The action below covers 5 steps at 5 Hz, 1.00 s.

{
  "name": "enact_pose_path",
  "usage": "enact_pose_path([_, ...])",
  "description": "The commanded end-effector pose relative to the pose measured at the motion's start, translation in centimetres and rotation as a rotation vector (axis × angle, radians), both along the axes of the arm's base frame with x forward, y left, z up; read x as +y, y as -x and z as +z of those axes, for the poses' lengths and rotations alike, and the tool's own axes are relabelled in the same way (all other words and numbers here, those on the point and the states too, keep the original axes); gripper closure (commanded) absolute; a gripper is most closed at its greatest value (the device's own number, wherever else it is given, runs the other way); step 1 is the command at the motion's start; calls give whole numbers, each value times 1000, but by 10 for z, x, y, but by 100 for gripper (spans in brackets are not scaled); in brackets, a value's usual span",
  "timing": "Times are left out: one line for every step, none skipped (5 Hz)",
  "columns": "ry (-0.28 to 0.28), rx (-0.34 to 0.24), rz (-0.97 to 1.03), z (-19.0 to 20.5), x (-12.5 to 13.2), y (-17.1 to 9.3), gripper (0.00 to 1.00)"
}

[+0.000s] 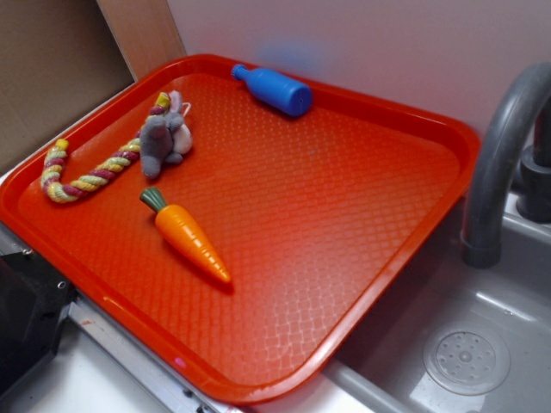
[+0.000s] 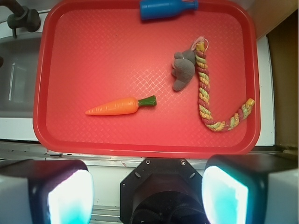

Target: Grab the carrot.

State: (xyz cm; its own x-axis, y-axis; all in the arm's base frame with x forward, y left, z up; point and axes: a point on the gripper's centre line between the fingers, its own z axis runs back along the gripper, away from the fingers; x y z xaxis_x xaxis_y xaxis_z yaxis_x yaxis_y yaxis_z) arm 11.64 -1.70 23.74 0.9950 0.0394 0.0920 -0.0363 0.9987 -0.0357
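the carrot (image 1: 184,234) (image 2: 120,106) lies flat on the red tray (image 1: 344,224) (image 2: 93,56), apart from everything else, its green stem cap pointing toward the small grey plush animal (image 1: 164,138) (image 2: 183,70) and the multicoloured twisted rope toy (image 1: 86,176) (image 2: 210,93) that touches it. a blue toy bottle (image 1: 275,89) (image 2: 166,8) lies on its side by the tray's far rim, and a grey sink with a faucet (image 1: 504,155) sits beside the tray. in the wrist view the gripper (image 2: 148,196) hangs above the tray's near edge with its two fingers (image 2: 65,196) spread wide and nothing between them, well apart from the carrot.
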Motion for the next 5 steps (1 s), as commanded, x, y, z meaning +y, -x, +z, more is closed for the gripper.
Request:
enact_pose_path([0,0,0,0,0,0,0])
enact_pose_path([58,-74,248,-14,-5,-4,0])
enact_pose_path([30,-49,497,-34,-9,-15,0])
enact_pose_path([-11,-54,746,-60,-18,-28,0])
enact_pose_path([-27,-55,996,-93,-36,-49,0])
